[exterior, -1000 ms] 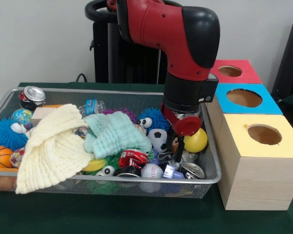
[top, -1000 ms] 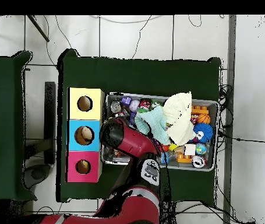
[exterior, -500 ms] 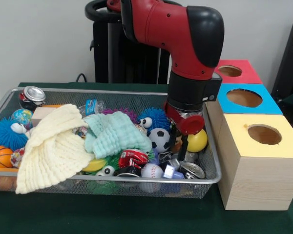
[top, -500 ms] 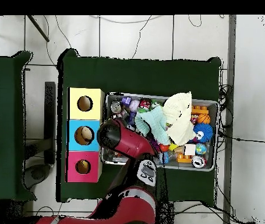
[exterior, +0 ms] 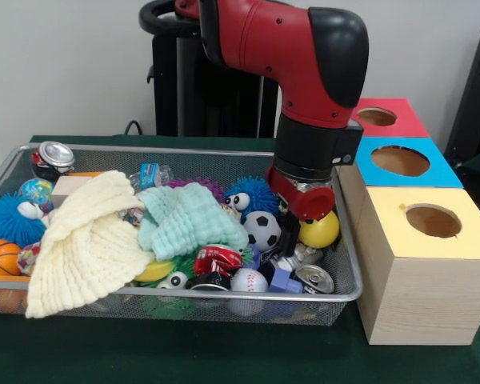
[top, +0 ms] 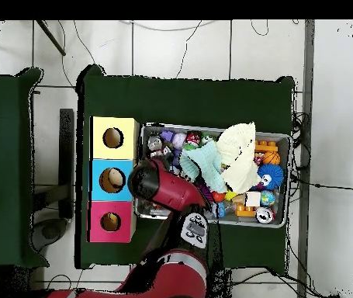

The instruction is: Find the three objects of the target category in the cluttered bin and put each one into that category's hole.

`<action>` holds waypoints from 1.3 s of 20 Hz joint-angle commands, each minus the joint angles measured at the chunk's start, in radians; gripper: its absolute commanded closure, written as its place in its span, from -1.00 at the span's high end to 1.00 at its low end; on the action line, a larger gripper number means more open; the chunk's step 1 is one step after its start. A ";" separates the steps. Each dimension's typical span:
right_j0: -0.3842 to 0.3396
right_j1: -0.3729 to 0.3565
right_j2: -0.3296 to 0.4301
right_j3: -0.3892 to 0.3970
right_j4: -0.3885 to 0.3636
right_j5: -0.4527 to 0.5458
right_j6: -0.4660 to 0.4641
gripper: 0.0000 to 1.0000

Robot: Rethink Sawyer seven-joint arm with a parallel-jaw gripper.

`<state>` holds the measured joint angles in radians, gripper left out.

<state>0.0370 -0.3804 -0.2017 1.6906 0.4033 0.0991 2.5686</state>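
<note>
Here we see the red and black arm's hand (exterior: 290, 236) low in the silver wire-mesh bin (exterior: 184, 302), beside a yellow ball (exterior: 320, 230) and a black-and-white soccer ball (exterior: 262, 229), its grip we cannot tell.

**Room and furnishings**

A plain pale wall (exterior: 64, 64) is seen behind a dark green table covering (exterior: 168, 352). The floor (top: 179, 50) is laid in light tiles with dark joints, crossed by cables (top: 171, 29). A second green-covered table (top: 1, 155) is placed alongside.

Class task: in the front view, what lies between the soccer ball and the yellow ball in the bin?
In the front view, the gripper hangs between the soccer ball and the yellow ball.
</note>
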 commanded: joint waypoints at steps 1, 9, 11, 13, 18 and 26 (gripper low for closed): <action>-0.035 0.055 0.076 0.055 -0.088 -0.058 0.042 -1.00; -0.052 0.049 0.090 0.053 -0.112 -0.040 0.066 -1.00; -0.059 0.053 0.095 0.047 -0.120 -0.039 0.062 -1.00; -0.060 0.047 0.093 0.045 -0.125 -0.029 0.058 -1.00; -0.036 0.009 0.059 0.045 -0.127 0.031 0.054 -1.00; -0.011 -0.027 0.028 0.042 -0.124 0.093 0.052 -1.00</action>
<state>0.0237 -0.3930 -0.2015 1.6906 0.3152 0.0886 2.5686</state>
